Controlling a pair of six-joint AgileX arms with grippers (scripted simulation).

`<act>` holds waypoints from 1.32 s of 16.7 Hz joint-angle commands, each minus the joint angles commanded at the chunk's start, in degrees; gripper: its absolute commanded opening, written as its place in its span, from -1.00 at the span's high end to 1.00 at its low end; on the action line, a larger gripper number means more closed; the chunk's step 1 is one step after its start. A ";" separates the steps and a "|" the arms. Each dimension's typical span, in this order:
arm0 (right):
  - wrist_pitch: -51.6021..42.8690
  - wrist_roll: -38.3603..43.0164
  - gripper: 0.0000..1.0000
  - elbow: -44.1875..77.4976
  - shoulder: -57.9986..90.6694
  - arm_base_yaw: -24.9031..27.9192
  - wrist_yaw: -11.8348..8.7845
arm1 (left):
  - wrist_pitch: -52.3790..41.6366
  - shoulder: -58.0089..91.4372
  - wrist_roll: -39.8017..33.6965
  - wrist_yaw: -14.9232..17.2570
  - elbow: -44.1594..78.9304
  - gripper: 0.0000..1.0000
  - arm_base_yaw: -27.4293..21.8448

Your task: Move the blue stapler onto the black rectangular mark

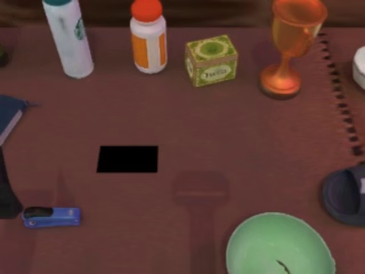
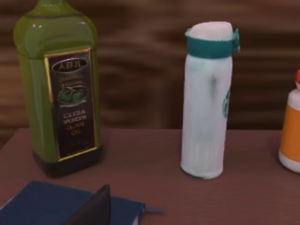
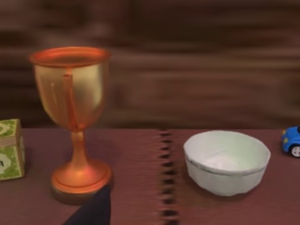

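Observation:
The blue stapler [image 1: 51, 217] lies flat near the table's front left corner, its black end pointing left. The black rectangular mark [image 1: 128, 159] sits behind it and to its right, with nothing on it. A dark part of my left gripper [image 1: 7, 197] shows at the left edge, just left of the stapler and close to its black end. In the left wrist view that gripper [image 2: 93, 208] hangs over a blue book, and the stapler is out of sight. My right gripper [image 3: 93, 211] shows only in its own wrist view, near the goblet's base.
Along the back stand a white flask [image 1: 68, 37], an orange-capped bottle [image 1: 148, 43], a green tea box [image 1: 211, 60] and an orange goblet [image 1: 288, 45]. A blue book [image 1: 8, 114] lies at the left, a navy slipper [image 1: 345, 194] at the right, a green bowl [image 1: 279, 245] in front.

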 joint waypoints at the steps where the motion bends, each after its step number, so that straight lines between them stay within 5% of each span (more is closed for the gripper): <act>1: 0.00 0.00 -1.00 0.00 0.00 0.00 0.00 | 0.00 0.00 0.00 0.00 0.00 -1.00 0.00; 7: 0.00 0.00 -1.00 0.00 0.00 0.00 0.00 | -7.25 9.23 8.99 0.11 7.72 -1.00 -1.50; 22: 0.00 0.00 -1.00 0.00 0.00 0.00 0.00 | -53.11 80.44 67.15 -0.27 52.74 -1.00 -9.89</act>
